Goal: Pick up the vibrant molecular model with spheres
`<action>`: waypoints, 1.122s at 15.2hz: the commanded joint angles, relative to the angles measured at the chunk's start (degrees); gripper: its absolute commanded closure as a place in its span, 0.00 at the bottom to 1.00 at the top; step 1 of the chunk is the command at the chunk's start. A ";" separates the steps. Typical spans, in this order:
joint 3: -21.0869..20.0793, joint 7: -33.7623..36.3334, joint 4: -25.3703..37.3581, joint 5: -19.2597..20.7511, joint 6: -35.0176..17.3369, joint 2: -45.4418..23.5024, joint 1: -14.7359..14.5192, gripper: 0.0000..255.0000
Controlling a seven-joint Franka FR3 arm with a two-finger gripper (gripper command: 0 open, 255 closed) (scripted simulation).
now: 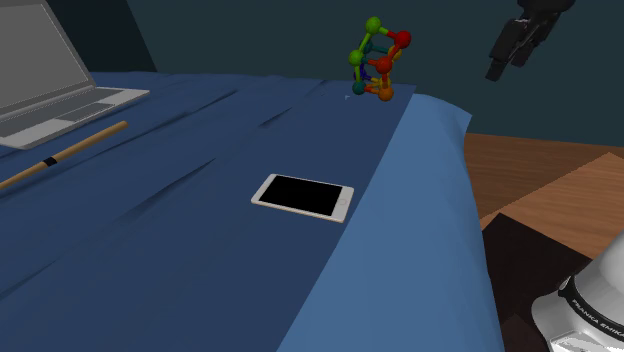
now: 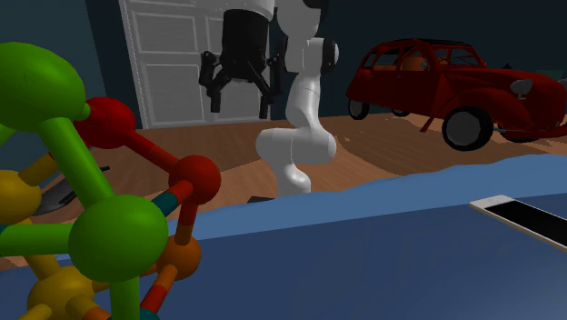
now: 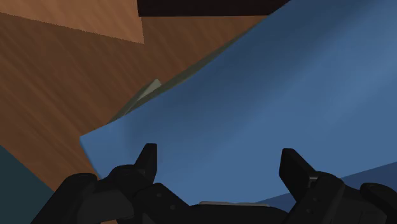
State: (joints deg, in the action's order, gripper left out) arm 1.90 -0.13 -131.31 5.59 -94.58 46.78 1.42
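**Q:** Where is the molecular model?

**A:** The molecular model (image 1: 375, 60) stands on the bed (image 1: 200, 230), at its far edge near the corner where the dark blue top meets the lighter blue side. It has green, red, orange and yellow spheres joined by coloured rods.

**Q:** And your gripper?

**A:** My gripper (image 1: 508, 62) hangs in the air past that corner, over the wooden floor (image 1: 560, 180) and well apart from the model. Its fingers are spread with nothing between them.

**Q:** What else lies on the bed?

**A:** A phone (image 1: 302, 197) lies flat, screen up, near the side edge. A wooden stick (image 1: 65, 153) and an open laptop (image 1: 50, 70) sit toward the opposite side.

**Q:** Beyond the bed?

**A:** A red car (image 2: 454, 82) and a white door (image 2: 173, 64).
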 commanded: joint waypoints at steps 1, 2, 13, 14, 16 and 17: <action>0.00 0.00 0.00 0.00 0.00 0.00 0.00 0.00; 0.19 -0.03 1.48 -0.38 -0.92 -2.11 -0.19 0.00; 2.42 -1.64 22.07 -5.54 -6.31 -24.99 -2.39 0.00; 2.63 -1.87 24.38 -6.13 -6.37 -27.09 -2.56 0.00; 3.05 -2.37 29.28 -7.36 -6.24 -31.34 -2.84 0.00; 3.25 -2.62 31.88 -8.01 -6.06 -33.50 -2.95 0.00</action>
State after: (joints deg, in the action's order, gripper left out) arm 4.80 -2.31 -102.14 -1.75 -100.73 15.64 -1.44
